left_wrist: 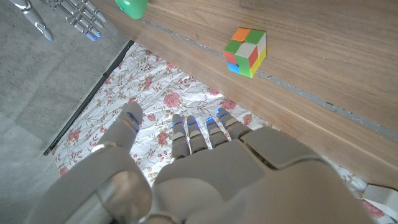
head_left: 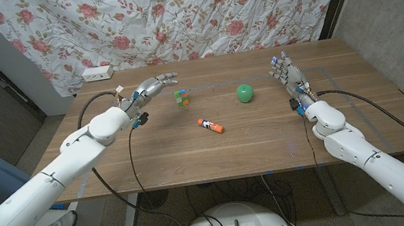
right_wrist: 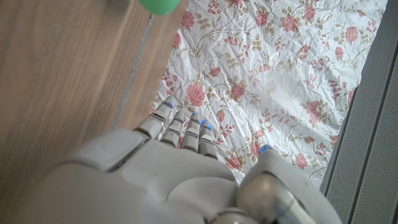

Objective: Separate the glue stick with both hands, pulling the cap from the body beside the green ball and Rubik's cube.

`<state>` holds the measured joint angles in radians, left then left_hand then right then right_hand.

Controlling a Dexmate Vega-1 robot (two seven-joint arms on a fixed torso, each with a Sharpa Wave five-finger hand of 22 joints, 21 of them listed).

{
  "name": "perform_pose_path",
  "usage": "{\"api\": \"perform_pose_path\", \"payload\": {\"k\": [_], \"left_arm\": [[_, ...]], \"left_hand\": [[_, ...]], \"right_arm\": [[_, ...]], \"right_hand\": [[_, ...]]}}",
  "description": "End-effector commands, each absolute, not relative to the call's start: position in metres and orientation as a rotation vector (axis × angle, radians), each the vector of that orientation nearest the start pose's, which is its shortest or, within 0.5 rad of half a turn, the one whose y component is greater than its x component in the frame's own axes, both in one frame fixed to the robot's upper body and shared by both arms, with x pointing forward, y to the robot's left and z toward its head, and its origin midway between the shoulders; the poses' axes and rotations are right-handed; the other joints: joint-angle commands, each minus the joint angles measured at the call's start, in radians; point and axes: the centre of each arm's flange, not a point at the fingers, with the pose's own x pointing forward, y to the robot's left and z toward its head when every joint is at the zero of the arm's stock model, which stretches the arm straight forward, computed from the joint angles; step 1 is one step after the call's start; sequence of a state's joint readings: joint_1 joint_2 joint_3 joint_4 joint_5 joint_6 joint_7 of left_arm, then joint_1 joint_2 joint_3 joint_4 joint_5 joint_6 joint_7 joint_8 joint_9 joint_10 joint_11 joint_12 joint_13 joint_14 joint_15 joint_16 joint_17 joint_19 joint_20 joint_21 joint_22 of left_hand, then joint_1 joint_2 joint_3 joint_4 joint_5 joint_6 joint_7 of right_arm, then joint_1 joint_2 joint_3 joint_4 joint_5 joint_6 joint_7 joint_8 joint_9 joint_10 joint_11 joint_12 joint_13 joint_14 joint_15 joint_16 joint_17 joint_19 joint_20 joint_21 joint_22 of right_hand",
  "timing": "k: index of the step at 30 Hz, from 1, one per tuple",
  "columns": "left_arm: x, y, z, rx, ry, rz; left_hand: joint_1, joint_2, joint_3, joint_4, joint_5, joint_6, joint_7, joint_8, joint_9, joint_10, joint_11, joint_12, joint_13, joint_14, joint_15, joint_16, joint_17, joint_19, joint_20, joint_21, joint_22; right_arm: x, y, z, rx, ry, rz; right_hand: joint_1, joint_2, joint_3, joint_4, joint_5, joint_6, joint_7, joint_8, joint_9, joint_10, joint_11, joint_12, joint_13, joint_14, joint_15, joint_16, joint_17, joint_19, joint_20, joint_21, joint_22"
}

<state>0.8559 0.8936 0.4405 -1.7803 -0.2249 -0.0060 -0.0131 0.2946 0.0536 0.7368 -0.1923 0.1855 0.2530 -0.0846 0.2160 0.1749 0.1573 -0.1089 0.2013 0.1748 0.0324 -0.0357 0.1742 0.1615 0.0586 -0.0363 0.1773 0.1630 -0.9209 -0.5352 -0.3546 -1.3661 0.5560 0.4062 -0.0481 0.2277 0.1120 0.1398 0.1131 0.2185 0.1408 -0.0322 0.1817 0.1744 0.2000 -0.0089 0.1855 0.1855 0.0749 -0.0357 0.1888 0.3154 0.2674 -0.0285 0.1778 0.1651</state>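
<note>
Your orange-and-white capped glue stick (head_left: 210, 125) lies between both hands, well apart from each. Left hand (head_left: 149, 89) and right hand (head_left: 287, 72) hover with fingers spread, holding nothing.

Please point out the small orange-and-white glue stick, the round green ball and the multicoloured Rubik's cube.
glue stick (head_left: 210, 125), head view, middle of the body.
green ball (head_left: 244, 93), head view, centre.
Rubik's cube (left_wrist: 246, 51), left wrist view, near corner.

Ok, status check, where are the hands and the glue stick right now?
Left hand and right hand both open, holding nothing. Glue stick lying capped on table, untouched, nearer than Rubik's cube and green ball. Path clear.
</note>
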Motion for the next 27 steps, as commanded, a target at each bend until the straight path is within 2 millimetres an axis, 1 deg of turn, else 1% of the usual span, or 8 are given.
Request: {"api": "perform_pose_path", "payload": {"k": [1,9,13,17,20,22,24,27], "left_arm": [[0.565,0.254,0.053,0.961,-0.627,-0.249],[0.564,0.247,0.055,1.062,-0.618,-0.285],[0.563,0.241,0.058,1.12,-0.609,-0.298],[0.56,0.233,0.062,1.231,-0.598,-0.313],[0.559,0.23,0.061,1.252,-0.596,-0.317],[0.558,0.226,0.062,1.323,-0.599,-0.315],[0.557,0.223,0.061,1.339,-0.604,-0.305],[0.556,0.218,0.061,1.388,-0.607,-0.299]], "left_hand": [[0.03,-0.014,0.0,-0.005,0.006,0.029,-0.01,0.013,0.002,0.025,-0.013,0.007,0.002,0.006,-0.048,0.002,0.005,-0.012,-0.045,0.0,0.002],[0.08,-0.033,0.004,-0.004,0.008,0.068,-0.024,0.021,0.002,0.069,-0.023,0.014,0.003,0.014,-0.053,0.004,0.005,-0.011,-0.035,0.003,0.002],[0.091,-0.041,0.003,-0.004,0.008,0.075,-0.029,0.022,0.002,0.077,-0.03,0.014,0.003,0.011,-0.056,0.003,0.006,-0.016,-0.033,0.001,0.002],[0.102,-0.05,0.003,-0.004,0.008,0.079,-0.032,0.022,0.002,0.089,-0.039,0.016,0.004,0.01,-0.058,0.003,0.006,-0.016,-0.033,0.002,0.002],[0.11,-0.056,0.002,-0.004,0.008,0.082,-0.033,0.022,0.002,0.1,-0.043,0.017,0.004,0.011,-0.058,0.003,0.006,-0.017,-0.031,0.002,0.002],[0.117,-0.061,0.002,-0.004,0.008,0.083,-0.034,0.022,0.002,0.108,-0.045,0.019,0.004,0.011,-0.06,0.003,0.006,-0.017,-0.03,0.002,0.002],[0.128,-0.068,0.001,-0.004,0.008,0.09,-0.031,0.023,0.002,0.115,-0.048,0.018,0.004,0.017,-0.065,0.005,0.006,-0.007,-0.025,0.006,0.002],[0.141,-0.076,0.0,-0.004,0.008,0.09,-0.03,0.021,0.002,0.118,-0.048,0.015,0.004,0.02,-0.066,0.006,0.006,-0.002,-0.006,0.007,0.002]], "right_arm": [[0.628,-0.297,-0.035,-0.008,-0.711,0.158],[0.63,-0.297,-0.039,-0.003,-0.712,0.16],[0.629,-0.297,-0.039,-0.008,-0.726,0.16],[0.626,-0.298,-0.038,-0.007,-0.737,0.169],[0.625,-0.299,-0.037,-0.009,-0.741,0.167],[0.624,-0.3,-0.038,-0.007,-0.74,0.166],[0.623,-0.3,-0.038,-0.005,-0.741,0.164],[0.621,-0.301,-0.04,0.0,-0.738,0.162]], "right_hand": [[0.002,0.011,0.003,-0.003,0.004,0.006,0.006,0.005,0.002,-0.003,0.0,0.004,0.002,0.003,-0.006,0.005,-0.001,0.0,0.0,0.003,0.002],[0.005,0.013,0.007,-0.007,0.004,0.01,0.006,0.007,0.002,-0.002,-0.004,0.005,0.002,0.007,-0.006,0.007,-0.007,0.003,0.0,0.006,0.002],[0.006,0.014,0.008,-0.009,0.004,0.013,0.005,0.008,0.002,-0.003,-0.002,0.005,0.002,0.006,-0.003,0.007,-0.009,0.002,0.0,0.006,0.002],[0.007,0.013,0.01,-0.011,0.004,0.014,0.005,0.008,0.002,-0.002,-0.002,0.005,0.001,0.006,-0.005,0.007,-0.012,0.002,0.0,0.006,0.002],[0.007,0.012,0.01,-0.012,0.004,0.014,0.004,0.008,0.002,-0.002,-0.002,0.005,0.001,0.006,-0.005,0.007,-0.013,0.002,0.0,0.006,0.002],[0.007,0.012,0.01,-0.013,0.004,0.014,0.004,0.008,0.002,-0.001,-0.001,0.005,0.001,0.006,-0.006,0.007,-0.014,0.001,0.0,0.006,0.002],[0.007,0.012,0.011,-0.013,0.004,0.015,0.005,0.008,0.002,0.0,-0.001,0.006,0.001,0.006,-0.006,0.007,-0.015,0.001,0.0,0.006,0.002],[0.007,0.013,0.012,-0.014,0.004,0.015,0.005,0.008,0.002,-0.001,-0.001,0.006,0.001,0.006,-0.005,0.007,-0.016,0.001,-0.001,0.006,0.002]]}}
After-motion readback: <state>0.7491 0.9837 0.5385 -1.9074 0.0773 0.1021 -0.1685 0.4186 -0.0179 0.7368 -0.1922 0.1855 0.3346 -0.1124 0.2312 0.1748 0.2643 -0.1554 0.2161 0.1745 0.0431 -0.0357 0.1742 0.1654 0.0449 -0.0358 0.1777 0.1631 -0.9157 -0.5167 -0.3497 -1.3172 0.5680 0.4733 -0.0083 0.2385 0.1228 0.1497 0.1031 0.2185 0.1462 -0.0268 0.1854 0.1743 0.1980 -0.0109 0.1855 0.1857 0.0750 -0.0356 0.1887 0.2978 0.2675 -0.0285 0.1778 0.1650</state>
